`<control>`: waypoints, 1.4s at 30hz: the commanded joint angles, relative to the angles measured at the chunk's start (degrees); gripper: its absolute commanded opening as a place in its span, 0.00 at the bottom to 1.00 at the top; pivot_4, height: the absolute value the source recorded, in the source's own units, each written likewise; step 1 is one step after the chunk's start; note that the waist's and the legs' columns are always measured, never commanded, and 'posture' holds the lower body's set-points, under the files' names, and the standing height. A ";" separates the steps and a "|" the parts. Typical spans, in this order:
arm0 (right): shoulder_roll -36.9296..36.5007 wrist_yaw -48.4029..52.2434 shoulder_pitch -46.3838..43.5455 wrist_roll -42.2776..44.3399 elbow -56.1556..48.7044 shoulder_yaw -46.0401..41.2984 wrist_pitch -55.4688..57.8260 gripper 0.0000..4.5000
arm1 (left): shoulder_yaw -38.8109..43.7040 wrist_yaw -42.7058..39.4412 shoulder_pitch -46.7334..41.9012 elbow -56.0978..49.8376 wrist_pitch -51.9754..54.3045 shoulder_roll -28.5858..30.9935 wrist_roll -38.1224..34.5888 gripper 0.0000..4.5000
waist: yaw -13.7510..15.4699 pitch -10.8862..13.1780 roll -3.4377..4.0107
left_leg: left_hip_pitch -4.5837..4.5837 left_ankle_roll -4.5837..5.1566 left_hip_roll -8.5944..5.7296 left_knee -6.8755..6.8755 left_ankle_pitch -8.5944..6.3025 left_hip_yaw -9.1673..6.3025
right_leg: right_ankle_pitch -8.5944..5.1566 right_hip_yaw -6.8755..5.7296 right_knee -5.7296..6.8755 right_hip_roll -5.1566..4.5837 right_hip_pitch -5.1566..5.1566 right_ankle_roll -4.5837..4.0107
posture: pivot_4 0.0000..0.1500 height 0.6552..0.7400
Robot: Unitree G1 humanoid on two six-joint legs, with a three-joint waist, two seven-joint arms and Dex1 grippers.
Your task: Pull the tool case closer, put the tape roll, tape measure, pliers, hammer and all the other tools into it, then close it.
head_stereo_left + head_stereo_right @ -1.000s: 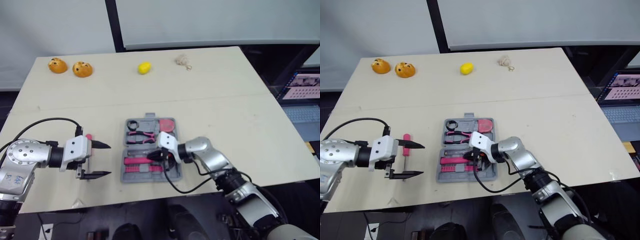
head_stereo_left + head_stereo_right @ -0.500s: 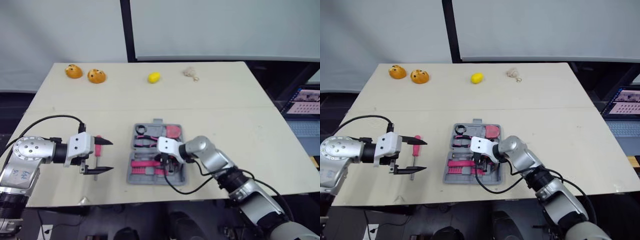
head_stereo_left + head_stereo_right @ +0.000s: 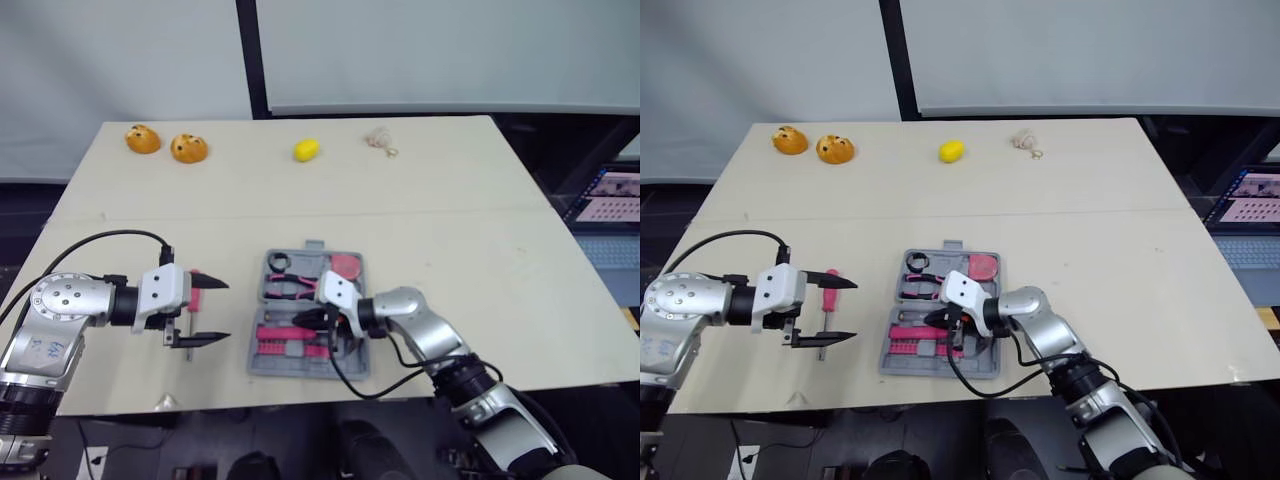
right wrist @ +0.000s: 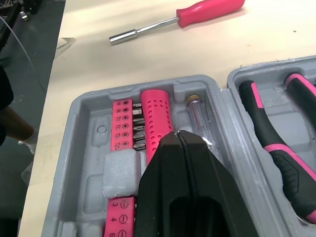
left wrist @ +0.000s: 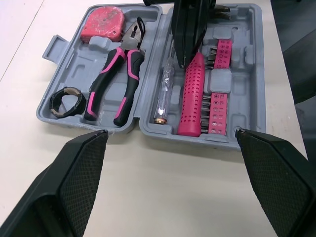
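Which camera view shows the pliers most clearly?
The left wrist view: the pliers lie whole in the case, with the head and both pink-black handles plain to see. In the right wrist view, part of the handles is seen, cut off at the edge. The eye views show them from far off, with little detail.

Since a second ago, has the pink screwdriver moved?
No. The pink screwdriver still lies the same gap to the left of the tool case.
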 commanded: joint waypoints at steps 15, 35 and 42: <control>-2.94 1.01 1.41 -2.56 1.96 1.96 -1.46 0.01 | 0.20 -0.24 -0.47 -0.97 -0.50 0.33 0.00 1.00 | 0.02 0.03 0.01 | -0.01 0.00 0.00 -0.09 0.00 0.01 | 0.00 0.01 -0.05 0.00 -0.04 0.00 | 1.00 1.00; -4.56 2.47 3.62 -1.64 0.32 1.74 -1.72 0.01 | -1.71 -0.85 -3.04 0.74 -1.07 0.05 0.28 1.00 | 0.11 0.02 0.01 | 0.01 0.00 0.00 -0.23 0.00 0.00 | 0.00 0.01 -0.18 0.00 -0.01 0.00 | 1.00 1.00; -7.68 3.99 4.63 -5.49 1.53 6.42 -0.29 0.01 | -2.03 -0.85 -3.58 1.13 -1.52 -0.06 0.35 1.00 | 0.17 0.02 0.01 | 0.02 0.00 0.00 -0.26 0.00 0.00 | 0.00 0.01 -0.21 0.00 0.00 0.00 | 1.00 1.00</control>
